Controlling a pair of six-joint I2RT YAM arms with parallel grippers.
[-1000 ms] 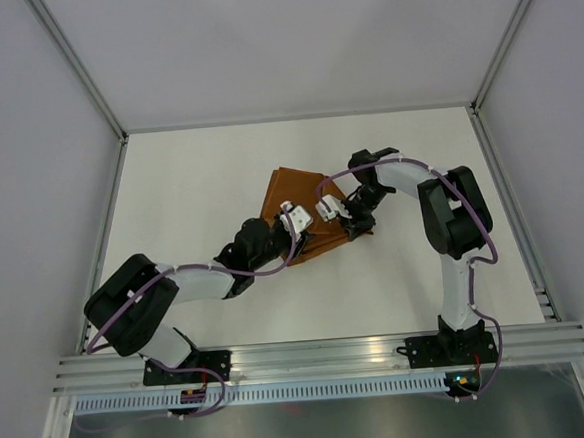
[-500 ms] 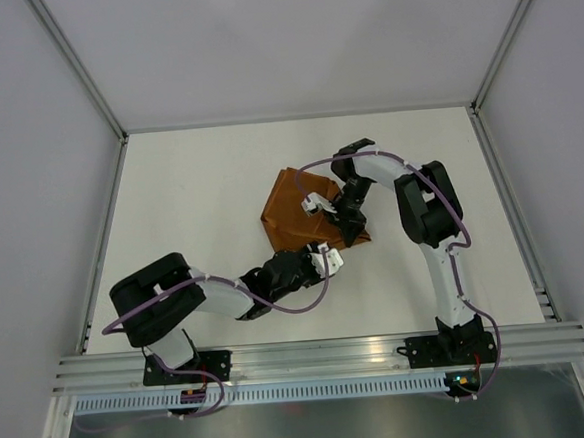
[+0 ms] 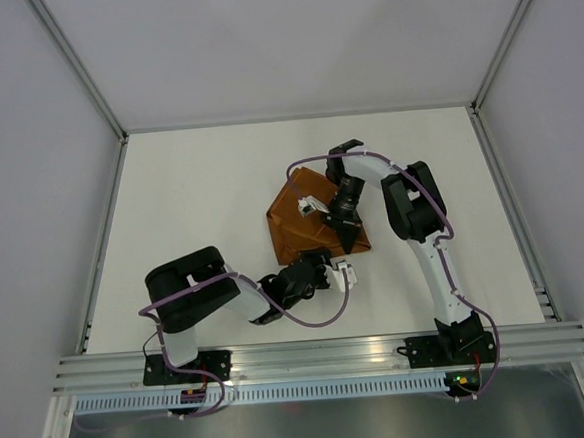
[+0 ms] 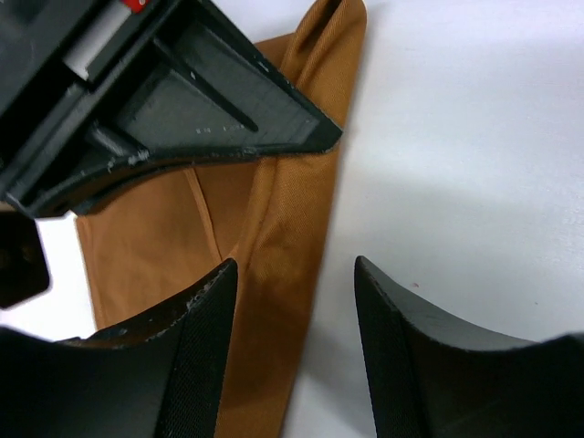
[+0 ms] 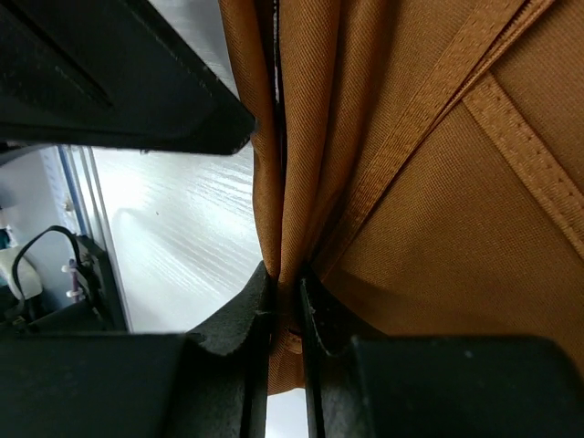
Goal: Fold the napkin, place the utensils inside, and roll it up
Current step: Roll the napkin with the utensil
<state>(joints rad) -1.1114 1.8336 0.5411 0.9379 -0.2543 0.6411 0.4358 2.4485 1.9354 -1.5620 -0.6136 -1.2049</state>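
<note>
**A:** At the near edge, by the bases, your left arm (image 3: 191, 286) is folded low and reaches right across the white table (image 3: 190, 196). Its gripper is at the napkin's near edge.

**B:** Look through that wrist camera. Your left gripper (image 4: 294, 274) stands wide apart, its dark fingers (image 4: 182, 356) holding nothing. A narrow folded strip of cloth runs under the gap and beneath the left-hand finger. The other finger sits over bare table. You cannot tell from this view whether the fingers touch the cloth.

**A:** Just beyond it, the napkin (image 3: 298, 229) lies near the middle of the table. It is rust-orange, folded into a rough five-sided shape with one corner pointing away from you.

**B:** Your right gripper (image 5: 285, 281) is down on the napkin's right side, close to the left one. Its fingers (image 5: 228, 338) are nearly closed, pinching a bunched fold of cloth between the tips. To the right of the pinch you see flat layers and stitched hems crossing at an angle.

**A:** Farther back, your right arm (image 3: 411, 201) rises from its base, bends over the far side of the napkin, and points its wrist back toward you.

**B:** In the left wrist view, the black body of that right gripper hangs over the cloth at upper left.
</note>
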